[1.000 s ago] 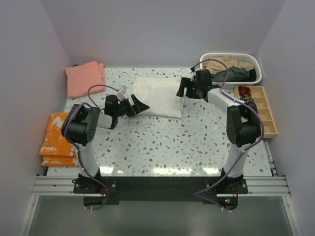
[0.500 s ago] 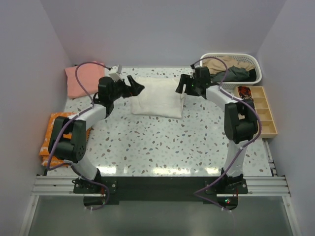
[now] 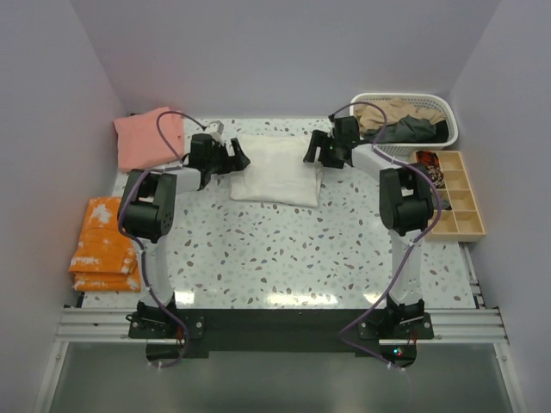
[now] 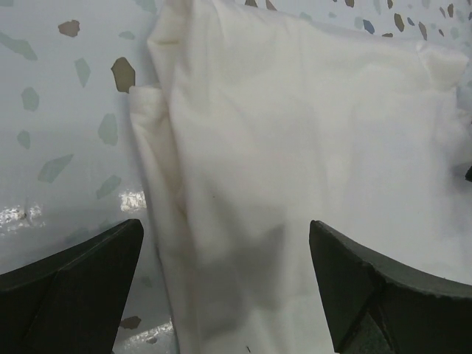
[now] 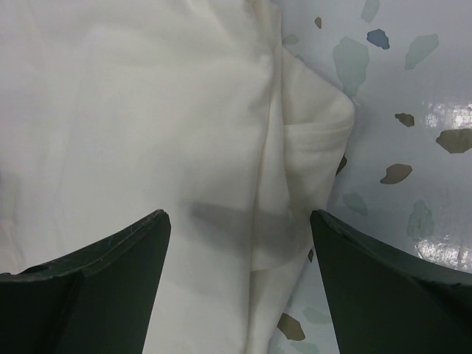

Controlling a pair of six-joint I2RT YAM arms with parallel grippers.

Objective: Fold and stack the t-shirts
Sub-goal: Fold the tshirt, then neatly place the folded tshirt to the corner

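Cream t-shirt [image 3: 277, 170], soft, light and limp, lies folded at the far middle of the table [image 3: 284, 249]; left claw [image 3: 238, 158] and right claw [image 3: 312, 155] hover released over its side edges, likely the best pinch points.

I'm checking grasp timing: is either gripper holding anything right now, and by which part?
Nothing is held. The left gripper and right gripper are both open, poised over opposite side edges of the folded cream t-shirt.

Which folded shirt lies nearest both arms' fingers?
The cream folded cotton t-shirt, centre back; the salmon-pink folded t-shirt and orange folded stack lie further left.
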